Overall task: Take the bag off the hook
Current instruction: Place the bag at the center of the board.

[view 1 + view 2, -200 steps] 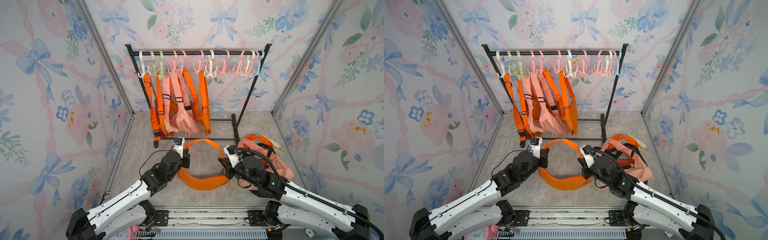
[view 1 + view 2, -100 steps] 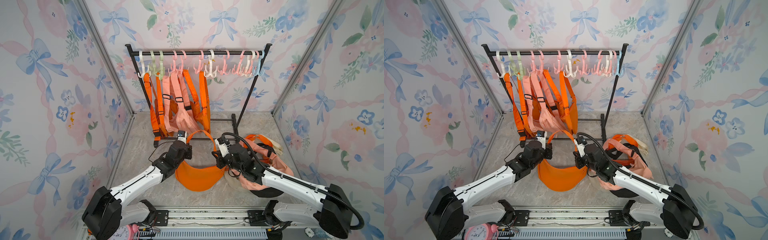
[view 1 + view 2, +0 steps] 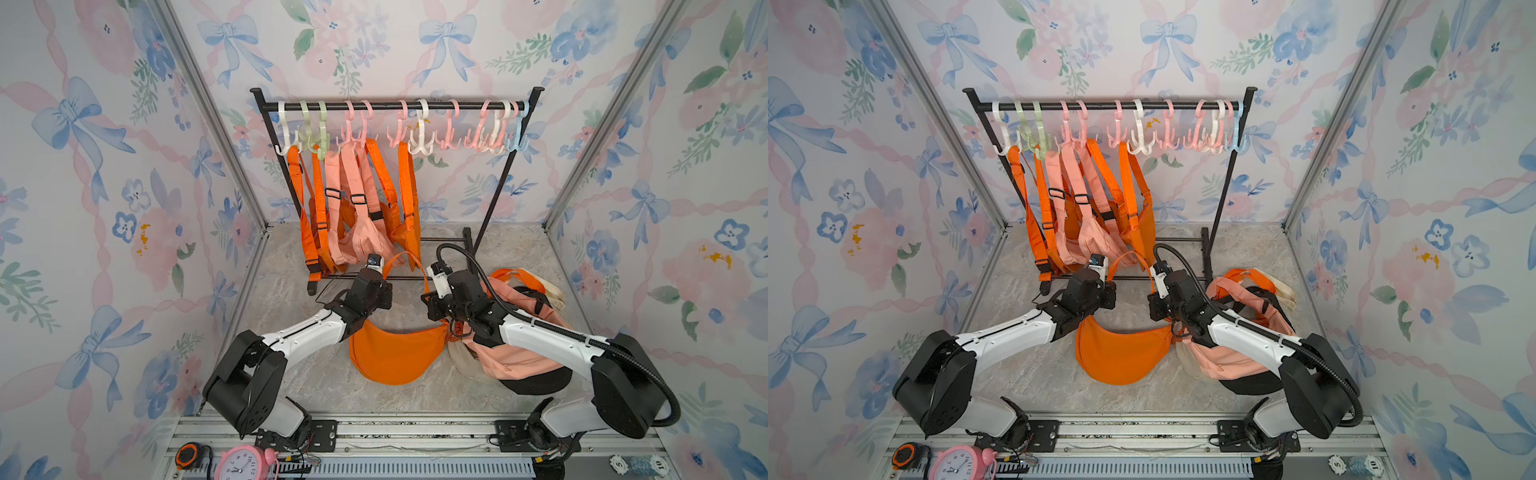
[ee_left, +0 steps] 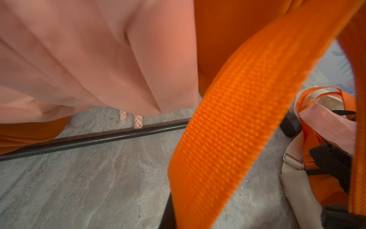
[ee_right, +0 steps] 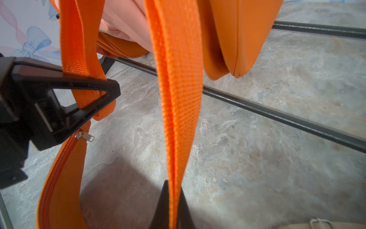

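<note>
The orange bag (image 3: 395, 357) is already off its hook and hangs by its strap (image 3: 405, 254) between the two arms, over the front-middle of the table (image 3: 291, 374). The left gripper (image 5: 103, 89) is clenched on one side of the strap and the right gripper (image 5: 172, 202) is pinched shut on the other. What is left is most likely the set-down. Lower both ends together so the body settles flat. Hold the strap loop away from the rack's lower bar (image 5: 277, 117) and from the hanging bags (image 3: 357, 216) at the back-left. Let go only once the weight is on the table, so nothing swings into the pile of bags (image 3: 519, 353) toward the right edge, which the bag sits just beside. Whether the bag's underside already rests on the table I cannot tell; in both top views it looks close, possibly touching. The jaws are hidden under the wrist housings from above. The left wrist view is mostly blurred strap and cloth. The pile is too tangled to count.
</note>
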`<state>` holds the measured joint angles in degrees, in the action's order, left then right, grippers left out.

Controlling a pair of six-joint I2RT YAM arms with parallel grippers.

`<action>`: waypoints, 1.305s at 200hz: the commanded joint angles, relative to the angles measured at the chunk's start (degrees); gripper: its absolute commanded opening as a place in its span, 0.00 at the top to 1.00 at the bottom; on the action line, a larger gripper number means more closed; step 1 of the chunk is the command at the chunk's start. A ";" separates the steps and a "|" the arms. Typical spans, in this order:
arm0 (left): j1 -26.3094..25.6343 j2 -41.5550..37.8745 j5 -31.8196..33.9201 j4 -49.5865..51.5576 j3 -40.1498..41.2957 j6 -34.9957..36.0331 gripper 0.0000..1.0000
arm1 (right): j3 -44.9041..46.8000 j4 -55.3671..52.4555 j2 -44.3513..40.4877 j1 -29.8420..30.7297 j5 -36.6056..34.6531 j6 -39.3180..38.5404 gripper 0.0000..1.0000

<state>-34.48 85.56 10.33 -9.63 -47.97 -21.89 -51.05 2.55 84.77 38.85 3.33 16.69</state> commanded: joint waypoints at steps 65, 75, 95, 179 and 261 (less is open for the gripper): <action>0.55 7.82 -2.65 -3.27 -2.09 0.58 0.97 | 2.44 3.49 2.59 -2.82 -2.32 4.99 0.76; 0.39 8.45 -3.10 -3.46 -1.98 0.45 0.94 | 2.81 3.76 2.30 -2.90 -2.43 5.19 0.74; 0.12 8.84 -3.25 -3.85 -1.28 0.36 0.81 | 3.34 3.66 1.57 -2.90 -3.05 5.13 0.71; -1.53 4.44 -0.80 -3.87 1.54 0.00 0.50 | 3.36 2.43 -1.45 -3.17 -3.67 4.28 0.34; -4.36 -8.55 1.92 0.77 1.20 -0.15 0.42 | 3.01 -0.68 -10.12 -3.10 -3.97 0.39 0.06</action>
<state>-38.11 80.27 11.00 -11.42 -46.50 -21.74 -48.29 3.64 77.95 36.03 0.19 19.09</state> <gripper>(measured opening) 0.576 0.919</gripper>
